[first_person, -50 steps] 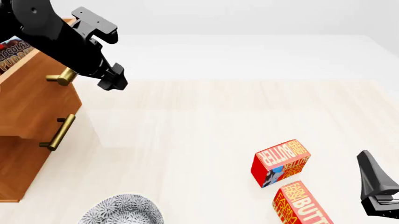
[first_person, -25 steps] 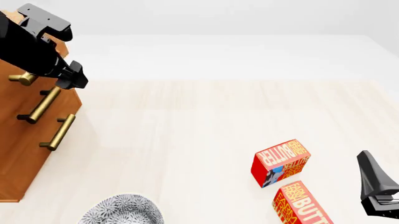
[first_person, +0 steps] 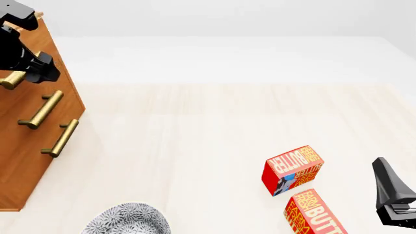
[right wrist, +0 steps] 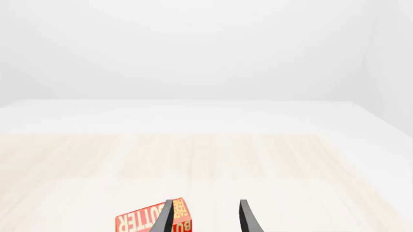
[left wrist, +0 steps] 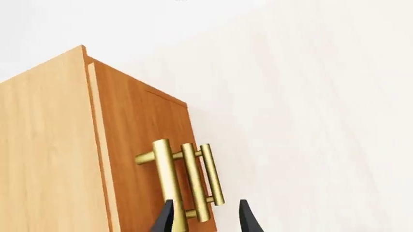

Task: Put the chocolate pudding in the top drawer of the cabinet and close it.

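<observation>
The wooden cabinet (first_person: 39,146) stands at the table's left edge, and its brass handles line up in the left wrist view. The top drawer (left wrist: 139,135) sits flush with the fronts below it. The chocolate pudding is hidden. My left gripper (first_person: 40,72) hangs right at the top drawer's handle (first_person: 9,81). Its fingers stand open in the left wrist view, the near end of that handle (left wrist: 164,179) at one fingertip. My right gripper (first_person: 390,195) rests open at the near right, holding nothing.
Two red-and-orange butter boxes (first_person: 293,168) (first_person: 315,214) lie at the near right, just left of the right gripper; one butter box (right wrist: 152,221) shows beside its fingers. A patterned grey bowl (first_person: 130,219) sits at the front edge, left of centre.
My left arm has swept left toward the cabinet and the top drawer has slid in flush. The pudding seen in the open drawer has gone from sight. The right arm has not moved.
</observation>
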Robot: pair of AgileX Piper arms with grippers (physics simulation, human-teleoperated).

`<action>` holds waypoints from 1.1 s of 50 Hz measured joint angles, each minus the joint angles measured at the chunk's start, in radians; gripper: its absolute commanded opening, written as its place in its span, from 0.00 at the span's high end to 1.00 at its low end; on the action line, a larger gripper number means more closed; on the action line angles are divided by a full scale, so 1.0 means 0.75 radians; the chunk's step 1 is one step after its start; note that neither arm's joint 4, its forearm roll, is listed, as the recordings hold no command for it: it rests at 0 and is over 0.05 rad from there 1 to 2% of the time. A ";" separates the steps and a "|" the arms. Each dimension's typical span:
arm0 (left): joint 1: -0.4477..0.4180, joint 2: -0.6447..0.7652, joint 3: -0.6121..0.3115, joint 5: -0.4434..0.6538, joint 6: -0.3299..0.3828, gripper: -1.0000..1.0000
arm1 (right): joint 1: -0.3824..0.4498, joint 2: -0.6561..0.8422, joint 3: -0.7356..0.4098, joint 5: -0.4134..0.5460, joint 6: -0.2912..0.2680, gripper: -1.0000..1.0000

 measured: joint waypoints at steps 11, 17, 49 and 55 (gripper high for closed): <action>0.060 0.012 0.005 -0.035 0.006 0.00 | 0.000 0.000 0.000 0.000 -0.001 0.00; 0.090 0.016 0.022 -0.060 0.015 0.00 | 0.000 0.000 0.000 0.000 0.000 0.00; 0.204 -0.021 0.085 -0.109 0.166 0.00 | 0.000 0.000 0.000 0.000 0.000 0.00; 0.231 -0.043 0.079 -0.063 0.183 0.00 | 0.000 0.000 0.000 0.000 0.000 0.00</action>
